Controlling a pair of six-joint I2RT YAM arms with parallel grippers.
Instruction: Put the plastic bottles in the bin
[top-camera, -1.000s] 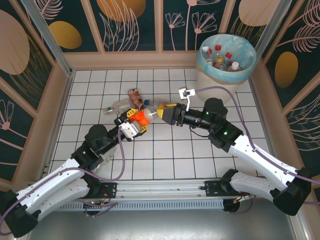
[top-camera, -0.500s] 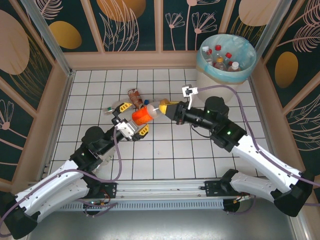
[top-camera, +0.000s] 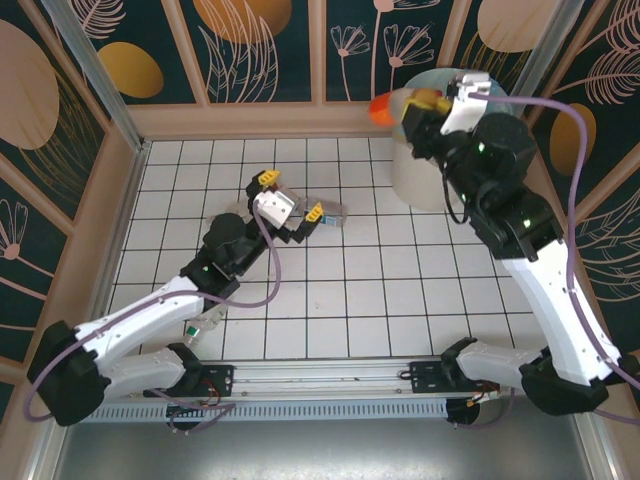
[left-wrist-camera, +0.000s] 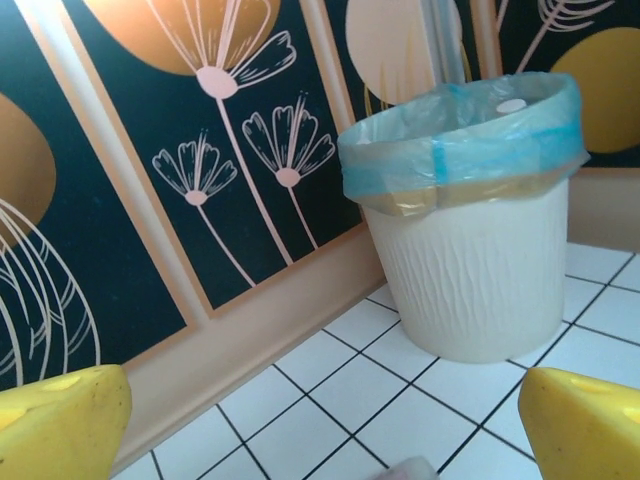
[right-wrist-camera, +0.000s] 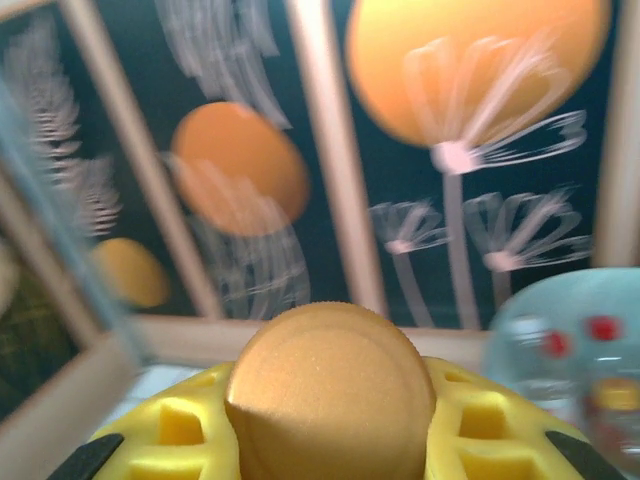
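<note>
The left pincer (top-camera: 290, 195) is low over the middle of the white tiled bench (top-camera: 350, 300), its two yellow-tipped fingers (left-wrist-camera: 60, 425) spread wide apart with nothing between them. A clear bottle (top-camera: 331, 212) lies on the bench just beside the finger nearer the bin. A second clear bottle (top-camera: 202, 323) lies on the bench against the left forearm, near the arm bases. In the left wrist view, the bin (left-wrist-camera: 470, 260) stands upright on the tiles at the far corner, close to the flower-patterned wall (left-wrist-camera: 200, 150); its light blue liner is folded over the rim. The right arm is raised, and its pincer (top-camera: 405, 102) is at the bin's rim on the side toward the middle of the bench, clamped on an orange bottle (top-camera: 380, 108). In the right wrist view, the round orange end of that bottle (right-wrist-camera: 330, 390) sits between the yellow fingers (right-wrist-camera: 470, 425). Behind it, blurred, the bin holds several bottles (right-wrist-camera: 575, 370), two with red caps. In the top view, the right arm covers most of the bin; part of its cream side (top-camera: 408, 172) is visible.
</note>
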